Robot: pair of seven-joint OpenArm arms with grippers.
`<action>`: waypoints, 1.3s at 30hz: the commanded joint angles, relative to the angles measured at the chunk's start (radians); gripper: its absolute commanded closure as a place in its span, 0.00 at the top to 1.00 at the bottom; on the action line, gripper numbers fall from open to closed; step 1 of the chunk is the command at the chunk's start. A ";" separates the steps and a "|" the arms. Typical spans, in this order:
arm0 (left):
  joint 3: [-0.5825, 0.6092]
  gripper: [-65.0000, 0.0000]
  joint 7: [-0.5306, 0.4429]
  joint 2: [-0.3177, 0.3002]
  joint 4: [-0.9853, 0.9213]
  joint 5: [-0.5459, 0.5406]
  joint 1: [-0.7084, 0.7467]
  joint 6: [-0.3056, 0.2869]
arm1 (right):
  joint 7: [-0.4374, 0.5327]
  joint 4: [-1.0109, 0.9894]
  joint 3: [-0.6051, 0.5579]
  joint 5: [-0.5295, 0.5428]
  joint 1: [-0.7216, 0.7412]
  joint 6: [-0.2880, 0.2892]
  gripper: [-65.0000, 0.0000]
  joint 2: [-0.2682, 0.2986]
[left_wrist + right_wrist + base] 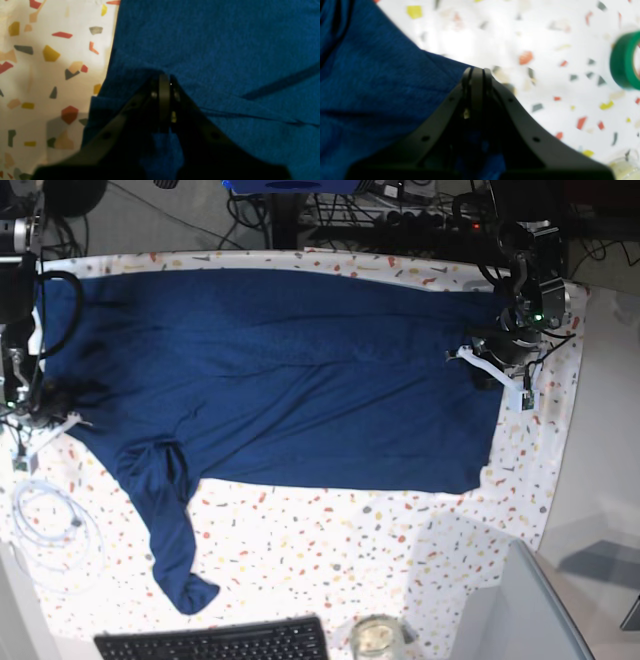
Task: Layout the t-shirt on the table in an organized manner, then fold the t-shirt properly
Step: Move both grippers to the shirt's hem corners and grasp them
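The navy t-shirt (290,370) lies spread wide across the speckled white table (330,530), with one sleeve (172,530) trailing toward the near edge. At the shirt's right end in the base view, my left gripper (487,370) is down on the cloth. In the left wrist view the left gripper (164,78) is shut on a pinched ridge of t-shirt (225,45) close to the cloth's edge. At the shirt's other end, my right gripper (45,405) is shut too. The right wrist view shows the right gripper (477,71) closed on the t-shirt (375,82) at its border.
A green tape roll (626,60) stands on the table right of the right gripper. A white cable coil (50,525), a black keyboard (215,642) and a glass jar (375,638) sit along the near edge. A grey box (525,605) stands at the near right.
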 commanded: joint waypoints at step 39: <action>0.225 0.57 -0.098 -0.112 -0.707 0.001 -0.646 -0.001 | -0.141 0.138 0.008 -0.004 0.097 0.169 0.81 -0.020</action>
